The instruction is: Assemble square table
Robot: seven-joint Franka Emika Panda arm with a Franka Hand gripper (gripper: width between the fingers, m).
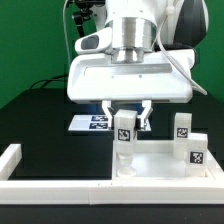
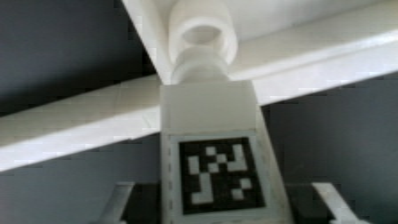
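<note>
In the exterior view we see the gripper (image 1: 129,113) closed on a leg (image 1: 124,134), upright over the slab (image 1: 150,163) near the rail (image 1: 60,186). In the wrist view the fingers (image 2: 326,203) flank its tagged end (we judge it light, rigid, slippery; grip the flat sides).

A robotics lab bench: a black table (image 1: 40,125) before a green backdrop (image 1: 25,40), fenced by a white rail (image 1: 60,187), with a marker board (image 1: 90,123) lying flat and printed tags on white parts.
</note>
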